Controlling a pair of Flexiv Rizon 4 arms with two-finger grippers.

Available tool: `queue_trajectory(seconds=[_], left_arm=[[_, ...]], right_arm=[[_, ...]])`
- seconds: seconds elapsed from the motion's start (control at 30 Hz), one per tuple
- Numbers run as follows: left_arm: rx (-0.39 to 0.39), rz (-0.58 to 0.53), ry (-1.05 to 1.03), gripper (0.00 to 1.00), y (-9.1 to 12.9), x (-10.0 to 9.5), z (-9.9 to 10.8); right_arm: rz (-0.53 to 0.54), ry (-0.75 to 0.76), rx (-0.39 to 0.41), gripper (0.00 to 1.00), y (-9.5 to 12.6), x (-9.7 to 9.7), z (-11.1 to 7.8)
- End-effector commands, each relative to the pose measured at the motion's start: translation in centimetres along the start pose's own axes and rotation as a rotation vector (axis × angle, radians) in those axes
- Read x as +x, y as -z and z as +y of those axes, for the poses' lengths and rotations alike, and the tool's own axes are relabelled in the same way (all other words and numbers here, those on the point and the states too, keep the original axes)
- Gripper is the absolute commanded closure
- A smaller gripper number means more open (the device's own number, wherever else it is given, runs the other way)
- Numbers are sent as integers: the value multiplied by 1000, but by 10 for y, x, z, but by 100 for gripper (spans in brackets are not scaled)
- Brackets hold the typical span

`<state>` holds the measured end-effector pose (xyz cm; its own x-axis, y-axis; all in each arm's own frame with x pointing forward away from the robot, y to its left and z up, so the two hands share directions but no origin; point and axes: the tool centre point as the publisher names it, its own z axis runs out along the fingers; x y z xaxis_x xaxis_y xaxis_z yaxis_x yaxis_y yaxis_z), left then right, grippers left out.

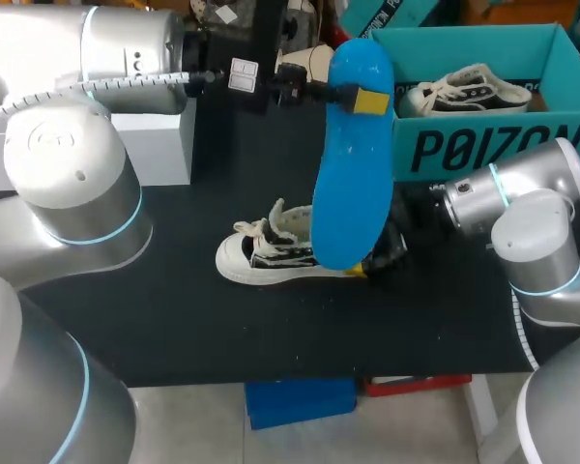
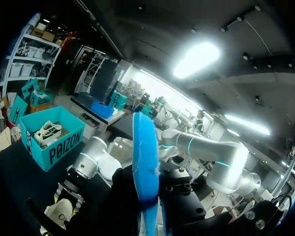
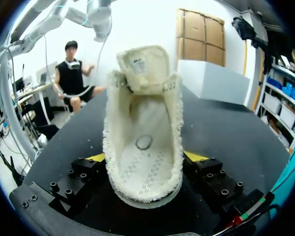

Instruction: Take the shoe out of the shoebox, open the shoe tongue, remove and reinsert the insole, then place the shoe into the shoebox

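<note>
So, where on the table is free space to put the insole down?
Bare table lies along the front edge and between the sneaker and the white box. It is crowded by the shoebox, where the blue insole hangs and the right gripper holds the sneaker.

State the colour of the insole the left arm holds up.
Bright blue insole, clearest in the head view.

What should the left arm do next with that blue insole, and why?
Probably lower the insole into the shoe. The left gripper holds it upright over the shoe, the right gripper clamps the heel sides, and the shoe's inside looks bare.
</note>
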<state>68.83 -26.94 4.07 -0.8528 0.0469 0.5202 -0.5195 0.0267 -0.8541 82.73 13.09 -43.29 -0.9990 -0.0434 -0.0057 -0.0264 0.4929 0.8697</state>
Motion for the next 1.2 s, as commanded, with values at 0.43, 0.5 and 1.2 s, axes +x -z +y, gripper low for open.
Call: queue_trajectory(seconds=[0.43, 0.5, 1.2], left_arm=[[23, -9, -4, 100, 1, 13, -9], [23, -9, -4, 100, 1, 13, -9], [23, -9, -4, 100, 1, 13, -9]], right_arm=[[1, -1, 2, 100, 0, -1, -2], [1, -1, 2, 100, 0, -1, -2], [11, -5, 232, 0, 32, 5, -4]])
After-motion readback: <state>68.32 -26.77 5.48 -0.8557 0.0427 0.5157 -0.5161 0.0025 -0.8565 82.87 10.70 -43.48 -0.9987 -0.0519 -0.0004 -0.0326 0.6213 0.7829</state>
